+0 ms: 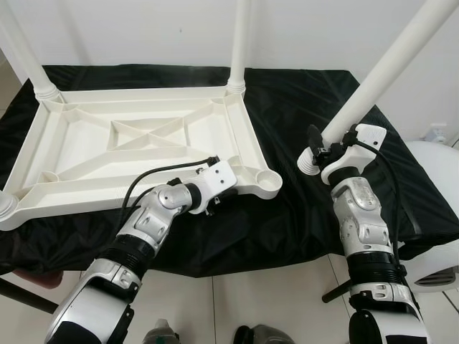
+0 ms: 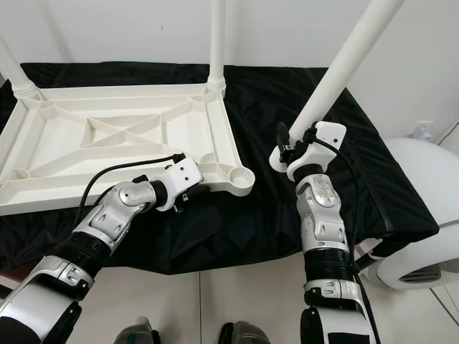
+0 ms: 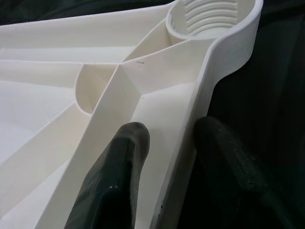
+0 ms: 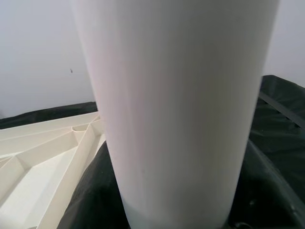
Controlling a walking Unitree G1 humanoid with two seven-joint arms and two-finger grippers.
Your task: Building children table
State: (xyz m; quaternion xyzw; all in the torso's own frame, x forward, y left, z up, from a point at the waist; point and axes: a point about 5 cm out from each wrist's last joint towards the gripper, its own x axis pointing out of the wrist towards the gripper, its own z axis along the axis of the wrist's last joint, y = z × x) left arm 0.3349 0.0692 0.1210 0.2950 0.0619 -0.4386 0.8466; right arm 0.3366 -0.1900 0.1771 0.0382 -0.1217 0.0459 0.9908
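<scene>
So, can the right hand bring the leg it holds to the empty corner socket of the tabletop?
Probably yes. The right hand holds the leg beside the empty socket, with only black cloth between them. The left hand has its open fingers on either side of the tabletop rim further along.

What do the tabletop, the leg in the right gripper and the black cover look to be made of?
Tabletop: likely moulded white plastic, matte, with ribs and a threaded socket. Leg in the right gripper: the same smooth white plastic, apparently. Black cover: thin, wrinkled fabric or sheeting with a slight sheen.
</scene>
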